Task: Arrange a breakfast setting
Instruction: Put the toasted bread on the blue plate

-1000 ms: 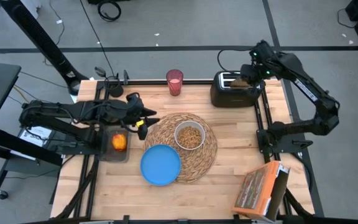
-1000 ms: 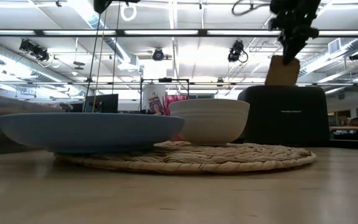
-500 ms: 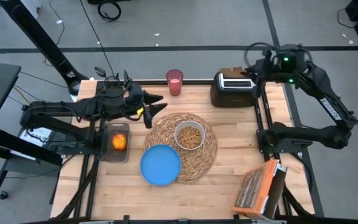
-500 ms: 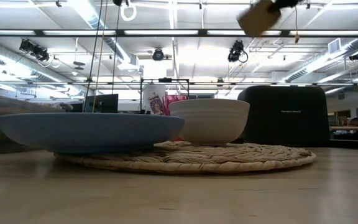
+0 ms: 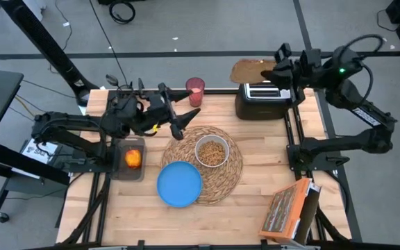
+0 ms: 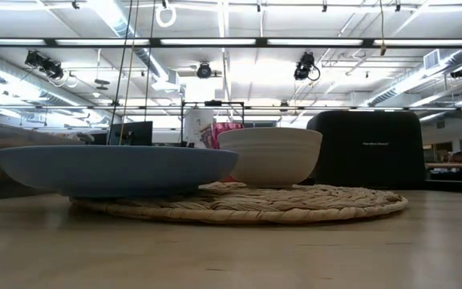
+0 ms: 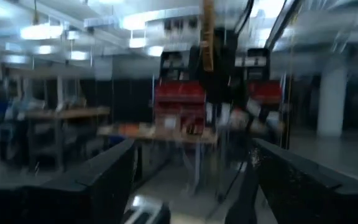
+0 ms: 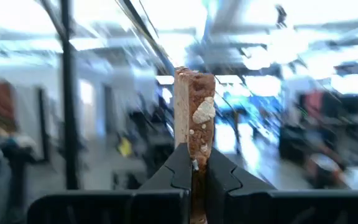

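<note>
My right gripper (image 5: 278, 71) is shut on a brown toast slice (image 5: 250, 69), high above the black toaster (image 5: 261, 99) at the table's far edge. My left gripper (image 5: 188, 117) is open and empty, above the far left rim of the round straw placemat (image 5: 203, 164). On the mat stand a white bowl (image 5: 212, 151) with cereal and a blue plate (image 5: 180, 184). A pink cup (image 5: 195, 91) stands at the far edge. An orange (image 5: 132, 159) lies in a small tray at the left. The spoon is not in view. My right gripper pinches the toast slice between its two fingers at one edge (image 8: 196, 163), the fingers on its two flat faces. In the high view the fingers point toward the table's left and the slice lies flat, lifted clear above the toaster.
An orange cereal box (image 5: 290, 212) lies at the near right corner. The dark tray (image 5: 129, 165) with the orange sits at the left edge. Bare wood lies near the front edge and right of the mat.
My right gripper has pulled the toast slice up out of the toaster, risen high and turned level, so the slice went from upright to flat. My left gripper has moved up and toward the table's right, over the mat's far left rim.
</note>
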`<state>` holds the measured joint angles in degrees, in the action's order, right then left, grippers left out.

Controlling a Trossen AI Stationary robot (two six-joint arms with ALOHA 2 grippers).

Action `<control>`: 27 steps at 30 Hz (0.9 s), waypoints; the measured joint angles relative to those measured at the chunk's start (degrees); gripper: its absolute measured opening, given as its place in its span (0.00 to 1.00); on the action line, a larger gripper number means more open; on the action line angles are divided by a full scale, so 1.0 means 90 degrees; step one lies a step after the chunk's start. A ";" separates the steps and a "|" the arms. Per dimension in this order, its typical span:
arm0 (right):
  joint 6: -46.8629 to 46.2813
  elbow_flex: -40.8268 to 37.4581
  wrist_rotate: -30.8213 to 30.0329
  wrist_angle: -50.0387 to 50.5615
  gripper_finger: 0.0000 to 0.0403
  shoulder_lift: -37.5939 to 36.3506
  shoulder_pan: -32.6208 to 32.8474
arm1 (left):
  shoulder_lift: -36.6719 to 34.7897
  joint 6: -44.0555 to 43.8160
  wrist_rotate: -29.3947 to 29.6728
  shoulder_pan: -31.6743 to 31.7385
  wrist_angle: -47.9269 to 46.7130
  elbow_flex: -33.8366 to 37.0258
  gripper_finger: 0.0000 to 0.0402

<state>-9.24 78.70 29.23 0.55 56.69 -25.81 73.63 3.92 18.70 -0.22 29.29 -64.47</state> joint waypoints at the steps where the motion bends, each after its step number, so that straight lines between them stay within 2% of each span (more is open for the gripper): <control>1: -0.0142 0.0000 -0.0057 -0.0347 0.05 0.0096 0.0155 | 0.0046 0.0019 -0.0079 -0.0001 0.0237 0.0000 0.79; 5: -0.0480 0.0000 -0.0293 -0.1239 0.05 0.0531 0.0809 | 0.0114 -0.0024 -0.0407 -0.0057 0.0616 0.0000 0.79; 9: -0.0526 0.0000 -0.0615 -0.1605 0.05 0.0965 0.1539 | -0.0214 0.0365 -0.0319 -0.0407 0.0198 0.0010 0.79; 13: -0.0470 0.0000 -0.0822 -0.1777 0.05 0.1420 0.2325 | -0.0932 0.0615 0.0096 -0.0841 -0.1090 0.0002 0.79; 18: -0.0271 0.0000 -0.1400 -0.1773 0.05 0.2058 0.3334 | -0.1879 -0.0008 0.0590 -0.1418 -0.2976 0.0002 0.79; 23: -0.0180 0.0000 -0.2539 -0.1770 0.05 0.2809 0.4220 | -0.2633 -0.1103 0.0745 -0.2004 -0.4571 0.0000 0.77; 27: -0.0438 -0.0002 -0.3448 -0.1771 0.05 0.3463 0.4762 | -0.3023 -0.1714 0.0800 -0.2413 -0.5407 0.0000 0.74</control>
<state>-13.18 78.67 -1.80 -15.39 87.86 17.05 46.42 -11.50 25.90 -21.94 -19.37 -64.47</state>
